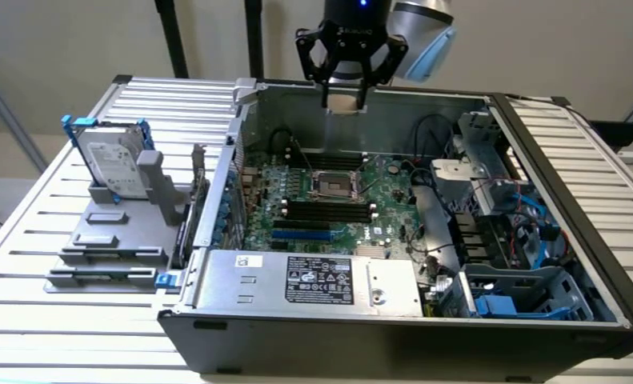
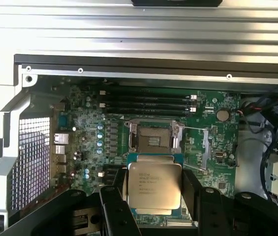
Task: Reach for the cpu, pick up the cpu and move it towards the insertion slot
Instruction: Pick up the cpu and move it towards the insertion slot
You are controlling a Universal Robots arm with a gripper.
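I have the gripper [image 2: 154, 196] up above the open computer case [image 1: 572, 240], its jaws clenched on the cpu [image 2: 154, 183] from both sides, the chip hanging clear over the motherboard [image 1: 386, 200] just short of the insertion slot [image 2: 154, 137], which sits open beside the memory slots [image 2: 148, 102].

The cpu [image 2: 154, 186], in the end effector [image 2: 154, 191], hangs just short of the insertion slot [image 2: 154, 137].
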